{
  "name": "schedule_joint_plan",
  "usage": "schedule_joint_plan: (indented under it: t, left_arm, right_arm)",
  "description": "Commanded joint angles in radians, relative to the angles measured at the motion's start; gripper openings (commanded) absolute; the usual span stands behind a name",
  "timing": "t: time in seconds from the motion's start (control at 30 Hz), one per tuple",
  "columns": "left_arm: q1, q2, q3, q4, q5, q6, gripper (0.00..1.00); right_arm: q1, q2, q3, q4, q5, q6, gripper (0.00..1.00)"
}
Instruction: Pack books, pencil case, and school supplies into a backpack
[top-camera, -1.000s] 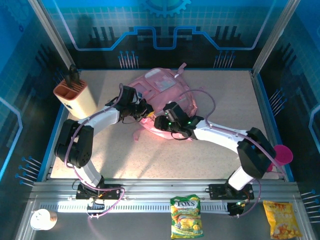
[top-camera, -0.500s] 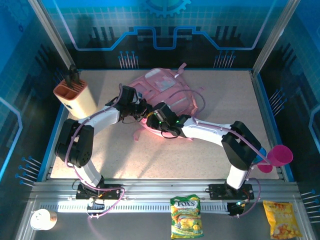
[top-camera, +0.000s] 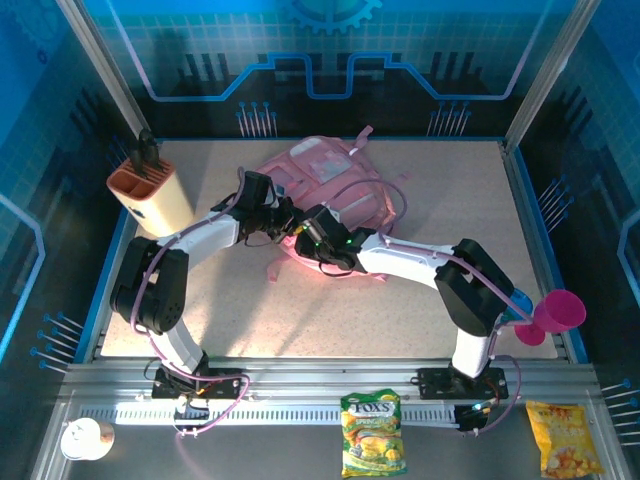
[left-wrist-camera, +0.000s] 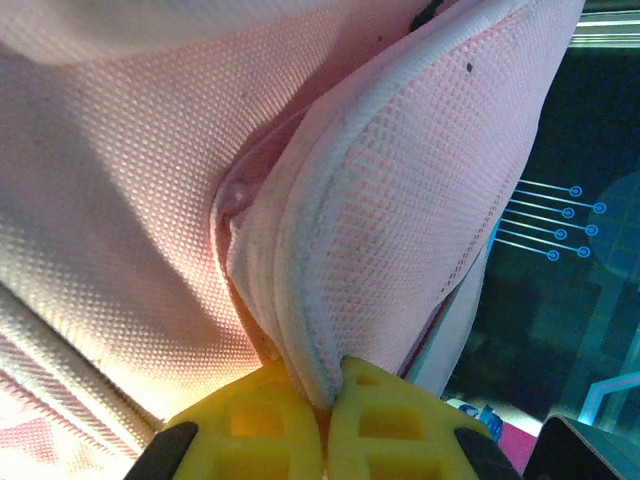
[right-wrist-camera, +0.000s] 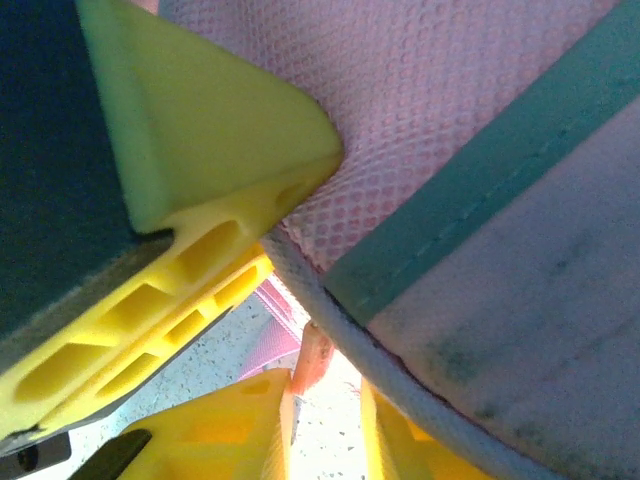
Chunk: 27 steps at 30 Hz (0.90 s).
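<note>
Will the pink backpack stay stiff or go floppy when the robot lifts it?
Probably floppy: the backpack lies slumped, and its mesh edge folds in the jaws of the left gripper. Likely not slippery; that mesh looks rough.

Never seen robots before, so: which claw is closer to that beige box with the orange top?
Left. The left claw pinches the pink backpack to the right of the box; the right claw sits at the backpack too, farther from the box.
</note>
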Motion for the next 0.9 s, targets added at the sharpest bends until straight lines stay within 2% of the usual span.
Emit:
schedule_joint_plan:
  t: [0.0,0.17,0.27,0.4,0.63,0.87]
  left_arm:
    - [-0.013,-0.002,0.03,-0.01,0.124,-0.003,0.0]
    - [-0.013,-0.005,0.03,-0.013,0.122,-0.004,0.0]
    - [-0.013,-0.007,0.03,-0.014,0.121,-0.003,0.0]
    - [-0.013,-0.006,0.033,-0.015,0.121,-0.004,0.0]
    - [-0.011,-0.01,0.035,-0.02,0.117,0.001,0.0]
    - [0.0,-0.013,0.029,-0.026,0.091,0.006,0.0]
  right_arm:
    - [-0.007,0.023,0.039,0.018,0.084,0.0,0.25]
    - [-0.005,0.035,0.067,-0.044,0.111,0.011,0.33]
    - [-0.005,0.033,0.067,-0.07,0.128,0.019,0.33]
    - [-0.006,0.028,0.065,-0.093,0.15,0.021,0.28]
    - [-0.004,0.033,0.067,-0.118,0.169,0.016,0.14]
    - [-0.004,0.021,0.064,-0.145,0.178,0.002,0.07]
